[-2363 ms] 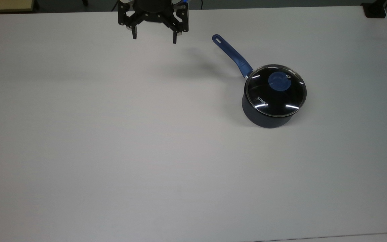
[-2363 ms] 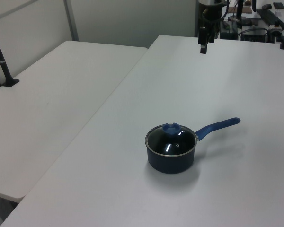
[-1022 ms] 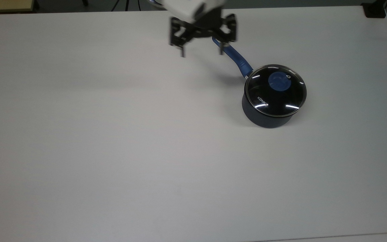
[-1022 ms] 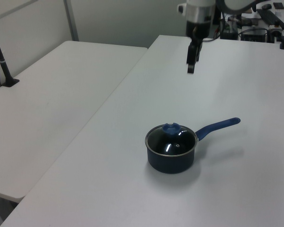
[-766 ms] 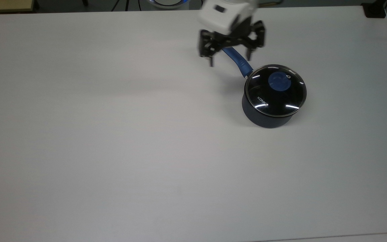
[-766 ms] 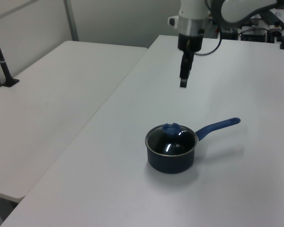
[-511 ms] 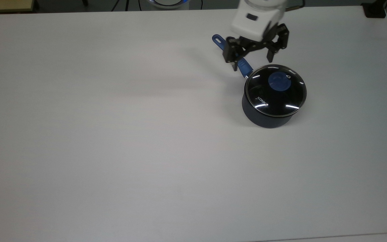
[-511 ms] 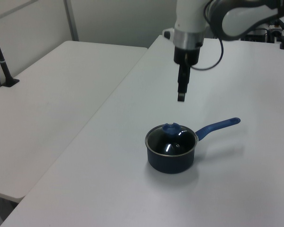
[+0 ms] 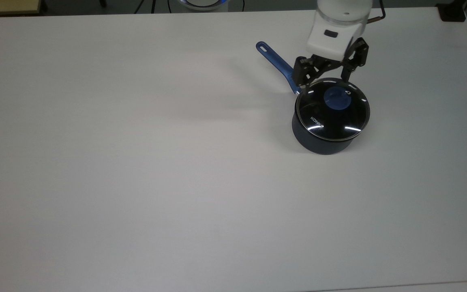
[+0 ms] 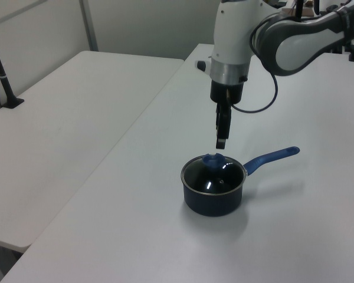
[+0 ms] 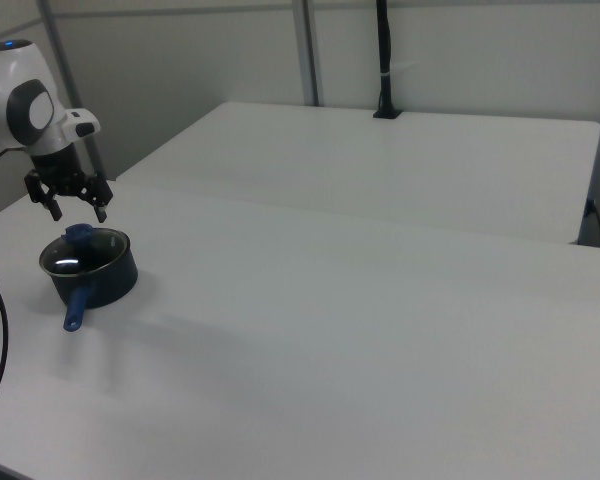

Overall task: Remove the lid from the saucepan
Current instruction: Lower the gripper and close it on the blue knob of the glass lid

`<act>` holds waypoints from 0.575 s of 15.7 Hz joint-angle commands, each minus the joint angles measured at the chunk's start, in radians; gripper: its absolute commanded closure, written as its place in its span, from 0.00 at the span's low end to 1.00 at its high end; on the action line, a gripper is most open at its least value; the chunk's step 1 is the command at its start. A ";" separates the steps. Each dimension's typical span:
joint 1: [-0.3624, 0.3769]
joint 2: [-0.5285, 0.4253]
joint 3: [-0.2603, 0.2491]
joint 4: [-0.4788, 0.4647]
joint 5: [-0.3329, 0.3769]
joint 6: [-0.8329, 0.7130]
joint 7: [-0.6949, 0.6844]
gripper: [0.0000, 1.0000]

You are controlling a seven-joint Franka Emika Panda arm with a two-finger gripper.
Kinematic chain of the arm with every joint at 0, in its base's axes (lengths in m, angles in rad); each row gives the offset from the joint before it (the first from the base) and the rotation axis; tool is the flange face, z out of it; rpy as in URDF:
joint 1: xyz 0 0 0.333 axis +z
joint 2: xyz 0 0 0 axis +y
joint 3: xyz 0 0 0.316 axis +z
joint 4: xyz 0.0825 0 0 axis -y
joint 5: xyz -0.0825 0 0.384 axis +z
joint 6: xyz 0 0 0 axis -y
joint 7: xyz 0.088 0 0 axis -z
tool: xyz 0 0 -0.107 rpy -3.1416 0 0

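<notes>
Saucepan [image 9: 318,142] sits on white table [image 9: 136,162] at roughly 2 o'clock from the top view's centre, upright, lid [image 9: 333,109] on it and seated flat, blue knob [image 9: 337,98] at lid centre. Long blue handle [image 9: 278,63] runs out from the pot toward 10 o'clock in the top view; in the left view handle [image 10: 271,158] points toward 2 o'clock, in the right view it points toward 6 o'clock. Gripper [image 9: 324,81] hangs above the pot, fingers spread wide with a clear gap between them, holding nothing. In the top view one fingertip overlaps the lid rim at about 10 o'clock, the other sits near 12 o'clock of the rim. In the left view gripper [image 10: 222,143] tip is just above the knob [image 10: 213,160], not touching. In the right view gripper [image 11: 77,212] hangs just above saucepan [image 11: 90,270], both fingers pointing down. White arm [image 10: 233,41] rises above the gripper. Second table [image 10: 59,130] stands beside at 9 o'clock in the left view.
</notes>
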 commanded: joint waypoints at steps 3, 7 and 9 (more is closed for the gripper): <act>0.052 0.084 -0.011 0.075 0.002 0.033 0.006 0.00; 0.056 0.115 -0.012 0.075 0.001 0.068 0.008 0.00; 0.054 0.117 -0.011 0.075 0.002 0.068 0.008 0.03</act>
